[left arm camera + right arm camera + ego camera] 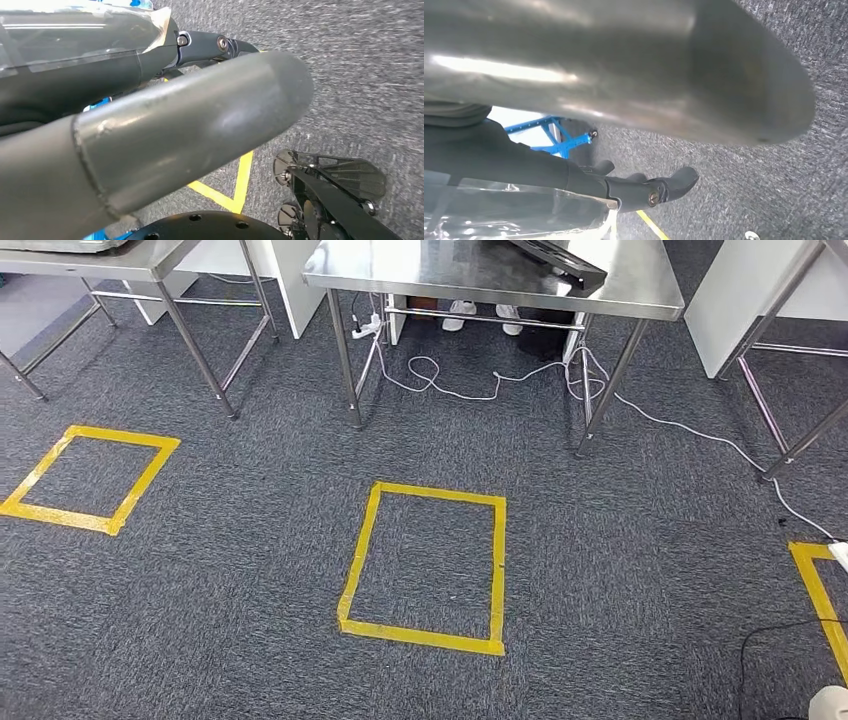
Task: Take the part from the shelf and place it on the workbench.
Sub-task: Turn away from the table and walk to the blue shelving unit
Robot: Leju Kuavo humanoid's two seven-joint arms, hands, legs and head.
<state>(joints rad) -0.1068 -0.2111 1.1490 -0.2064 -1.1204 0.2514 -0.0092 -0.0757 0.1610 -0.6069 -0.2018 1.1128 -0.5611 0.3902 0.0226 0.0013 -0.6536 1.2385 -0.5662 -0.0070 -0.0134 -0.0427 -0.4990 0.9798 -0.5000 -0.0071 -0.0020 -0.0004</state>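
A steel workbench stands ahead at the far side of the grey carpet, with a dark flat object lying on its top. My left hand hangs over the carpet, its thick grey thumb apart from the dark fingers, and I see nothing between them. My right hand hangs the same way, with the dark fingers stretched out and nothing in its grasp. Clear taped film covers the back of each hand. A blue frame shows beyond the right hand.
Yellow tape squares mark the carpet, one in the middle, one to the left and one at the right edge. A second steel table stands at the far left. White cables trail under the workbench, beside a person's shoes.
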